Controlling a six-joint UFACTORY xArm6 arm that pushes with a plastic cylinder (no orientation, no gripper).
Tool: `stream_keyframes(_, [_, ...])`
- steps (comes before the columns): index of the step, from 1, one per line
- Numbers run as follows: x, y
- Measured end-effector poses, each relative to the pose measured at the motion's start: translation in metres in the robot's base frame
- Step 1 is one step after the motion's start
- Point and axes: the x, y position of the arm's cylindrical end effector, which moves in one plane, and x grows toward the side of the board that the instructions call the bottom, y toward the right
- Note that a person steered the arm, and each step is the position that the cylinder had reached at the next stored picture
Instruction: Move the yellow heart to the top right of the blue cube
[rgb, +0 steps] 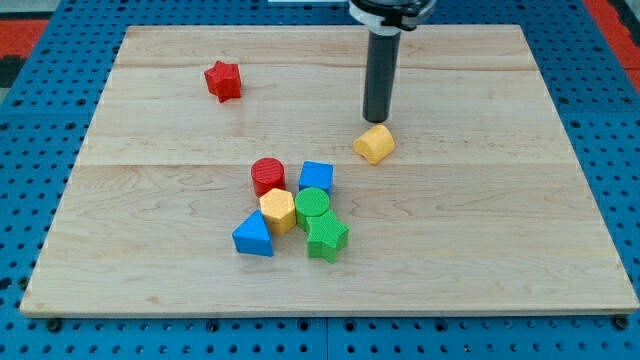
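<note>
The yellow heart (374, 144) already sits up and to the right of the blue cube (316, 177), apart from it, so the job looks nearly done. The rod's tip (377, 119) stands just behind the heart. No jaws exist here.
</note>
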Motion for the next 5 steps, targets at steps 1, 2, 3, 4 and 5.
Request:
stream_keyframes(1, [0.039,0.011])
stream_keyframes(2, [0.044,-0.03])
stream_keyframes(3, [0.045,-0.061])
stream_keyframes(4, [0.045,-0.077])
stream_keyframes(5, [0.045,-0.072])
